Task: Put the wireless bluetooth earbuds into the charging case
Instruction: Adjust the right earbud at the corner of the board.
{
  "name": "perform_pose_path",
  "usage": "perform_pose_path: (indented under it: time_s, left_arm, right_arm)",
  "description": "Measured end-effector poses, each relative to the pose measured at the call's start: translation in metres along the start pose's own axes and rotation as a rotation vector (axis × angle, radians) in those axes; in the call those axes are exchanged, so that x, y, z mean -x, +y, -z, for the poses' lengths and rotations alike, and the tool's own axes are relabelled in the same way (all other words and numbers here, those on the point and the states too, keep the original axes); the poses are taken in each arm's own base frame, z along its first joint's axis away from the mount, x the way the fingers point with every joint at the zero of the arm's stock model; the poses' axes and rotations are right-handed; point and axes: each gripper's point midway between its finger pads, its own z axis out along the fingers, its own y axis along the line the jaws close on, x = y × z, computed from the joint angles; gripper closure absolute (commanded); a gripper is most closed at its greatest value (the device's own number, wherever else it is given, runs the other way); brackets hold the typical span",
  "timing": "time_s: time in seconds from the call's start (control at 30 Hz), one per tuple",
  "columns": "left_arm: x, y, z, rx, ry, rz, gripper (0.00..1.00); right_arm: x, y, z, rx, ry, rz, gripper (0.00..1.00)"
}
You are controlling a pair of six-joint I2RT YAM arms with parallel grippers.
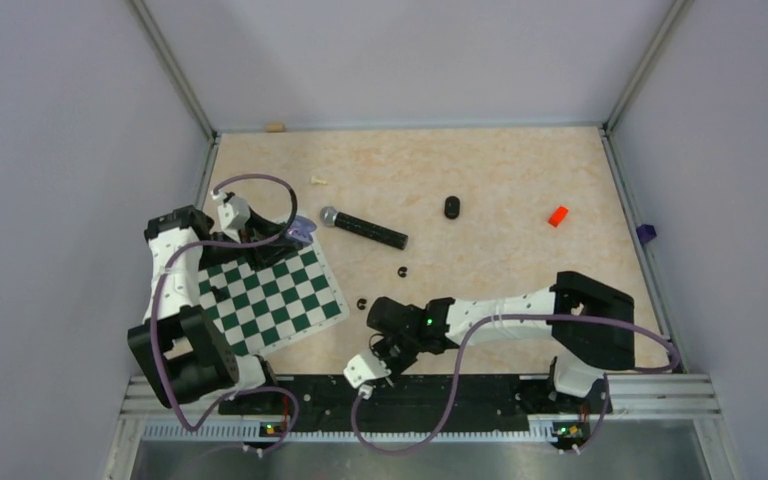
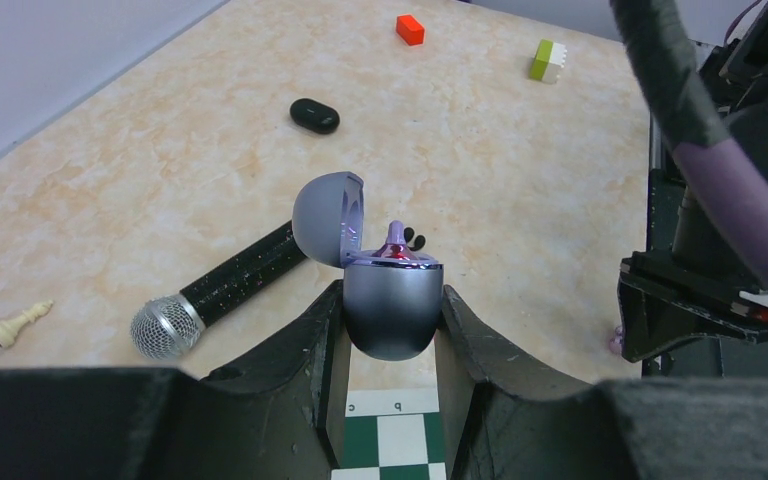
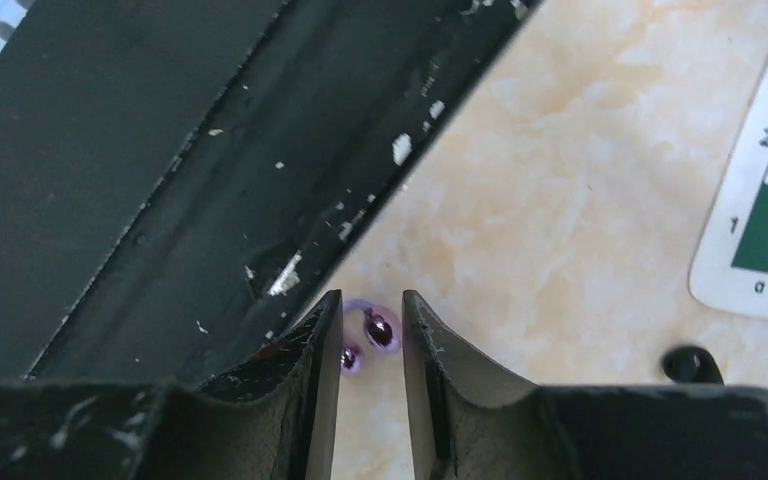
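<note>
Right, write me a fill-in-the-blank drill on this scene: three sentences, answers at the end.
1. The left gripper holds the charging case with its lid ___.
2. The fingers of the right gripper stand on either side of a pale ___ earbud on the table.
3. The cream chess piece lies on its ___.
Missing words: open; purple; side.
</note>
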Motion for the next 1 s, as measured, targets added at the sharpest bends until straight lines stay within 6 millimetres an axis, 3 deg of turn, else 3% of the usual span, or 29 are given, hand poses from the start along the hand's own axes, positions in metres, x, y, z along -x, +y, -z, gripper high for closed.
perform_pose_path:
  time_s: [0.17, 0.43, 0.67, 0.83, 1.0]
  left_arm:
    - [0.000, -0.008, 0.000, -0.005, -0.001, -0.017, 1.00]
    - [0.001, -0.013, -0.001, -0.013, -0.001, -0.036, 1.00]
    - [0.002, -0.015, -0.003, -0.022, -0.001, -0.049, 1.00]
    - [0.003, -0.017, -0.004, -0.029, 0.000, -0.057, 1.00]
    - [0.003, -0.019, -0.006, -0.039, 0.000, -0.067, 1.00]
  right_arm:
    - [0.002, 0.007, -0.008, 0.013, 0.028, 0.064, 0.74]
    - [-0.008, -0.009, -0.008, -0.065, 0.091, 0.091, 0.76]
    - [-0.019, -0.027, -0.001, -0.143, 0.147, 0.086, 0.79]
    - [-0.041, -0.042, 0.010, -0.177, 0.174, 0.013, 0.78]
    - [-0.051, -0.040, 0.020, -0.183, 0.174, -0.038, 0.76]
